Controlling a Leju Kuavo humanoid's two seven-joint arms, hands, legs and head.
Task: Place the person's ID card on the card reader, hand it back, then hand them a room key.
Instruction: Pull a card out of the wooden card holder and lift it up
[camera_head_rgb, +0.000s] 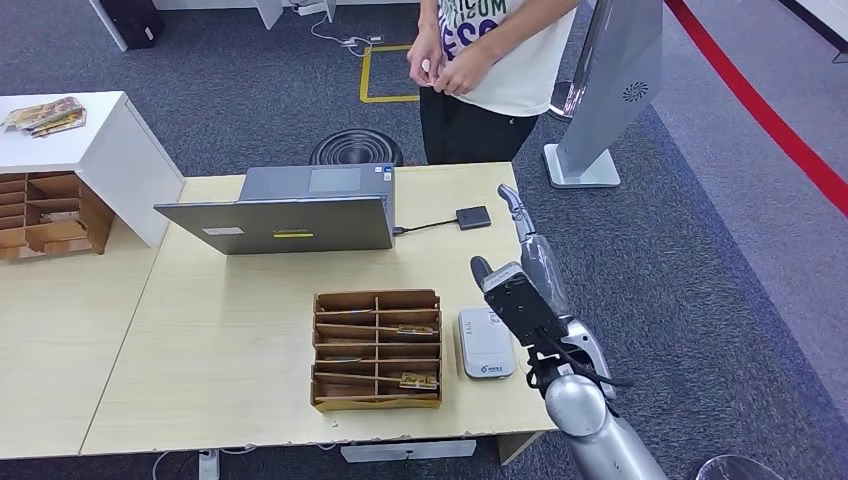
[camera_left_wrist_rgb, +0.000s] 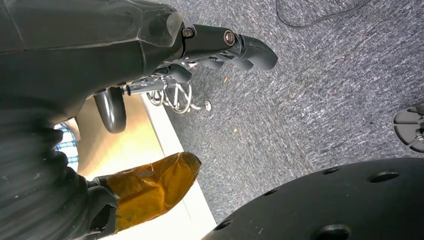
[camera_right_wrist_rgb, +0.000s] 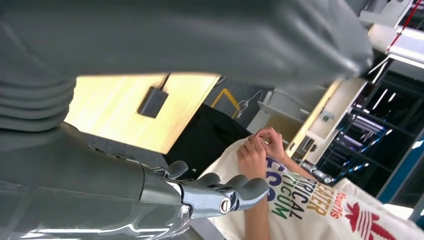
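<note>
The white card reader (camera_head_rgb: 486, 343) lies flat near the table's front right, with nothing on it. Beside it stands a wooden divided box (camera_head_rgb: 377, 348) with room key cards (camera_head_rgb: 418, 380) in some slots. My right hand (camera_head_rgb: 530, 250) is raised over the table's right edge. Its fingers (camera_right_wrist_rgb: 225, 192) stretch toward the person (camera_head_rgb: 500, 60) and hold nothing. The person stands behind the table with both hands (camera_right_wrist_rgb: 260, 147) together at the waist, pinching something small and pale that I cannot identify. My left hand (camera_left_wrist_rgb: 220, 47) hangs over the carpet beside the table, its fingers loosely extended and holding nothing.
An open grey laptop (camera_head_rgb: 290, 210) sits at the back of the table, wired to a small dark device (camera_head_rgb: 473, 217). A white cabinet (camera_head_rgb: 95, 150) and another wooden box (camera_head_rgb: 45, 215) stand at the left. A grey kiosk stand (camera_head_rgb: 610, 90) rises at the back right.
</note>
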